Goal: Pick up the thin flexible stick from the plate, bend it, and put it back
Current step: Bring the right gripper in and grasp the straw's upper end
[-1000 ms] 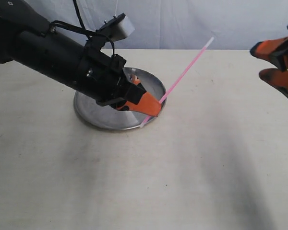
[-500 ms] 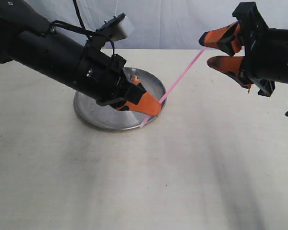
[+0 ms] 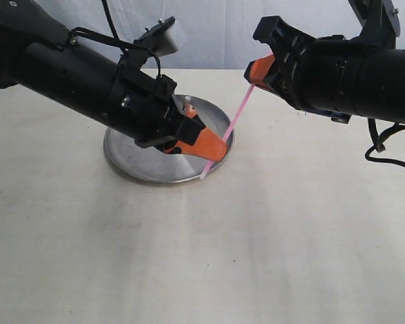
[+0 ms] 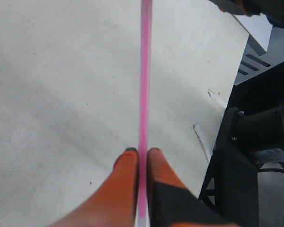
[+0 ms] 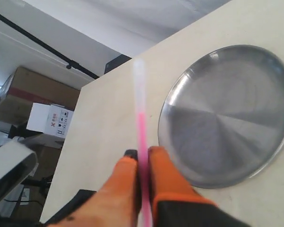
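Observation:
The thin pink stick (image 3: 229, 128) slants up from the right rim of the steel plate (image 3: 138, 165) toward the upper right. My left gripper (image 3: 208, 147) is shut on its lower part, just over the rim, with a whitish tip poking out below. My right gripper (image 3: 258, 71) is shut on its upper end. In the left wrist view the stick (image 4: 144, 71) runs straight out between the orange fingers of the left gripper (image 4: 142, 151). In the right wrist view the stick (image 5: 141, 124) sits between the closed fingers of the right gripper (image 5: 141, 152), its pale end beyond them, beside the plate (image 5: 227, 113).
The beige table (image 3: 209, 256) spreads wide in front of the plate. The left arm (image 3: 74, 74) lies over the plate's back left. A black equipment frame (image 4: 255, 142) stands past the table edge, and cardboard boxes (image 5: 33, 104) sit beyond the table's other side.
The right arm has swung in from the right edge to the stick's upper end, and its open fingers have shut on it. The left gripper and plate have stayed put.

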{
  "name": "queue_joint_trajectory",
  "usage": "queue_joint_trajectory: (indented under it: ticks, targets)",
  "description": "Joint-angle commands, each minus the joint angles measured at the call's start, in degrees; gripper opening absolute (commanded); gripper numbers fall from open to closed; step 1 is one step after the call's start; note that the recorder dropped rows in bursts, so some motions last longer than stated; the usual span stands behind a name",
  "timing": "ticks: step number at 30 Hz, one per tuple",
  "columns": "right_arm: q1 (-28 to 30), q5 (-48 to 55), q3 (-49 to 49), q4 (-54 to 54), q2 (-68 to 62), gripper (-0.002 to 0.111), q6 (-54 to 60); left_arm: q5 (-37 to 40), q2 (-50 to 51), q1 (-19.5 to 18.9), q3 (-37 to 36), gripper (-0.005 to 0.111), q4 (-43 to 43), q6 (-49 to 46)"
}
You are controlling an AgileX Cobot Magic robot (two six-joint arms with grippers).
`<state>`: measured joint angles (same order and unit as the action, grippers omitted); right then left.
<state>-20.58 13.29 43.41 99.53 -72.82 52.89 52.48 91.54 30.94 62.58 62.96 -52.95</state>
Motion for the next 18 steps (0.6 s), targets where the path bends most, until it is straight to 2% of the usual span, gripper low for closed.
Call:
queue_joint_trajectory:
  ticks: [1,4,7,10,13,14,16,18]
  targets:
    - [-0.2,-2.1,0.5,0.4,-0.1,0.0,0.7,0.3,-0.3,-0.1,-0.4,0.0,0.2,-0.2]
    - [-0.2,-2.7,0.5,0.4,-0.1,0.0,0.7,0.4,-0.3,-0.1,-0.4,0.0,0.4,-0.2]
    - [-0.2,-2.4,0.5,0.4,-0.1,0.0,0.7,0.4,-0.3,-0.1,-0.4,0.009,0.3,-0.2]
    - [-0.2,-2.0,0.5,0.4,-0.1,0.0,0.7,0.5,-0.3,-0.1,-0.4,0.025,-0.3,-0.2]
    - [-0.2,-0.3,0.5,0.4,-0.1,0.0,0.7,0.8,-0.3,-0.1,-0.4,0.05,-0.7,-0.2]
    - [-0.2,-0.1,0.5,0.4,-0.1,0.0,0.6,0.8,-0.3,-0.1,-0.4,0.053,-0.7,-0.2]
    - [-0.2,0.0,0.5,0.4,-0.1,0.0,0.5,0.8,-0.3,-0.1,-0.4,0.054,-0.7,-0.2]
    - [-0.2,0.0,0.5,0.4,-0.1,0.0,0.4,0.7,-0.3,-0.1,-0.4,0.045,-0.7,-0.2]
